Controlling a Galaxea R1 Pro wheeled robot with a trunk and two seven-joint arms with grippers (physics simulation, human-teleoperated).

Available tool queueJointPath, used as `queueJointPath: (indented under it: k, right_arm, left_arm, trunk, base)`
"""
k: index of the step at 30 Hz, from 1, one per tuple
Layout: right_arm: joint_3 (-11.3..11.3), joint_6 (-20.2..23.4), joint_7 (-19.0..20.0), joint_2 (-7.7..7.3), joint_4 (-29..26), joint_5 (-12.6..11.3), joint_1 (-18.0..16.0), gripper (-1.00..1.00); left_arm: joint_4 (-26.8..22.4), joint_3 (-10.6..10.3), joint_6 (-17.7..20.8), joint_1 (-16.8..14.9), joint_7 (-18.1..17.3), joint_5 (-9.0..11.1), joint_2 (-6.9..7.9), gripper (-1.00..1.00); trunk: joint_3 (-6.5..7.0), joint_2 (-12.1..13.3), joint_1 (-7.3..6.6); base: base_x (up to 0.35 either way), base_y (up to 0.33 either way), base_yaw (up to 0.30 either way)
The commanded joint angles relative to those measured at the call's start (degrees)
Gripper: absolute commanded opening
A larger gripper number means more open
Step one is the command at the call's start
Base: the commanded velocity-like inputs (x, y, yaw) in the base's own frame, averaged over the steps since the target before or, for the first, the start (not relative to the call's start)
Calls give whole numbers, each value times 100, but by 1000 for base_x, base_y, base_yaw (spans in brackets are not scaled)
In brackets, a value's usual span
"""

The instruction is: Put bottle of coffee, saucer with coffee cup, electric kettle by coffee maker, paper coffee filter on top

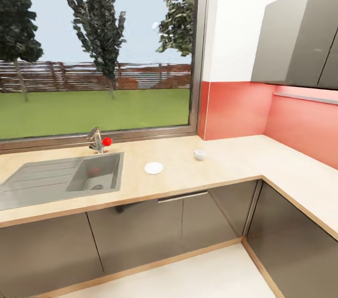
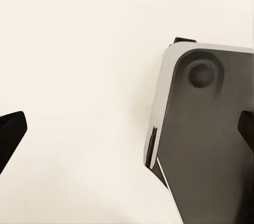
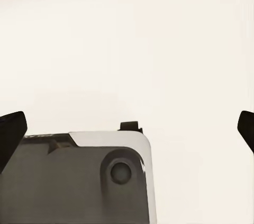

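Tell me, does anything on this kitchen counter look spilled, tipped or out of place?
Nothing looks spilled or tipped. The coffee cup stands upright on the kitchen countertop, apart from the saucer, which lies flat near the sink. The cup is not yet on it.

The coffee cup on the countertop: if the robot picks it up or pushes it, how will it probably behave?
The coffee cup looks small and white, so it is probably light and rigid, perhaps breakable. It stands upright on the smooth kitchen countertop, apart from the saucer, so a push would likely slide it, though a high push might tip it.

A home kitchen — steel sink (image 1: 61, 178), wooden countertop (image 1: 225, 166), grey cabinets (image 1: 295, 40).
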Motion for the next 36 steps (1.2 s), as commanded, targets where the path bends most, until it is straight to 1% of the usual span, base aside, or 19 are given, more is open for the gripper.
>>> queueJointPath:
  k: [1, 5, 12, 15, 21, 28, 36]
  right_arm:
    - [32, -17, 31, -2, 5, -61, -1, 100]
    - [32, -17, 31, -2, 5, -61, -1, 100]
    - [32, -17, 31, -2, 5, -60, -1, 100]
    - [38, -17, 31, -2, 9, -56, -1, 100]
    - [64, -29, 31, -2, 30, -37, -1, 100]
    - [66, -34, 31, -9, 37, -36, -1, 100]
    - [25, -26, 32, -11, 16, -57, -1, 100]
  left_arm:
    - [0, 29, -15, 1, -5, 24, -1, 100]
    - [0, 29, -16, 1, -4, 24, -1, 100]
    - [0, 31, -18, 1, -2, 24, -3, 100]
    - [0, 33, -19, 1, -4, 24, -28, 100]
    - [0, 30, -19, 1, -5, 22, -44, 100]
    - [0, 29, -19, 1, 2, 11, -37, 100]
    - [0, 19, -13, 1, 5, 11, -27, 100]
  trunk:
    - [3, -2, 4]
    - [18, -2, 4]
    - [43, -2, 4]
    - [51, -2, 4]
    - [55, -2, 4]
    - [55, -2, 4]
    - [81, -2, 4]
  base:
    - [240, -178, 276]
    - [188, -209, 276]
    - [25, -251, 276]
    - [1, -270, 225]
    - [-8, -272, 45]
    - [-89, -242, 2]
    - [-38, -47, 0]
